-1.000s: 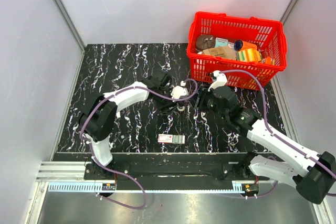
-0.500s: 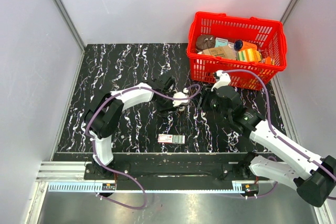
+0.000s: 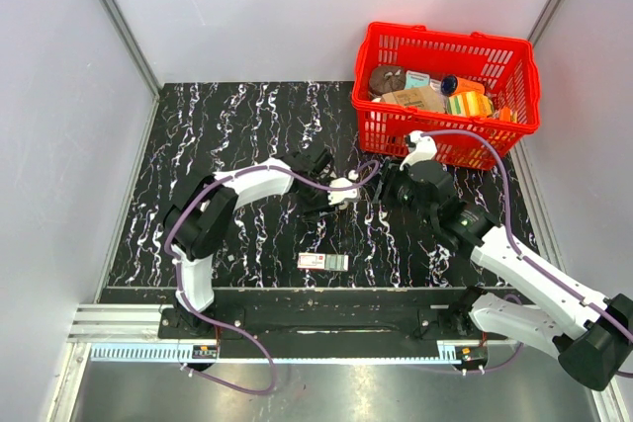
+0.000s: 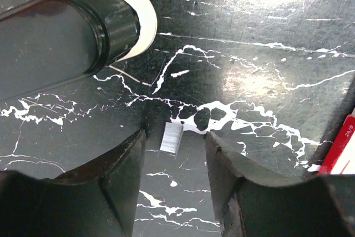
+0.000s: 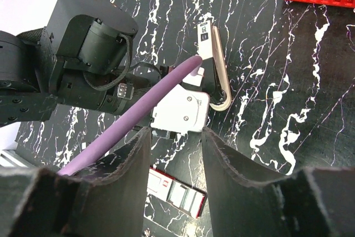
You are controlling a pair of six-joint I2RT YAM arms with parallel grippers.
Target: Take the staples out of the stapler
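Observation:
The stapler [image 5: 220, 70], dark with an off-white rim around its rounded end, lies on the black marbled table just right of the left wrist's white camera block [image 5: 182, 110]. I cannot make it out in the top view. My left gripper [image 4: 175, 137] [image 3: 331, 200] is open and low over the table. A short silver strip of staples [image 4: 171, 139] lies flat between its fingertips, untouched. My right gripper [image 5: 176, 134] [image 3: 388, 188] is open and empty, hovering above the left wrist and facing it.
A flat red-and-green labelled box [image 3: 323, 262] lies near the front edge, also in the right wrist view [image 5: 177, 192] and at the left wrist view's edge [image 4: 341, 148]. A red basket [image 3: 445, 140] of goods stands back right.
My left gripper has shifted a little right and toward the front edge. My right gripper has edged slightly right. Both stay open.

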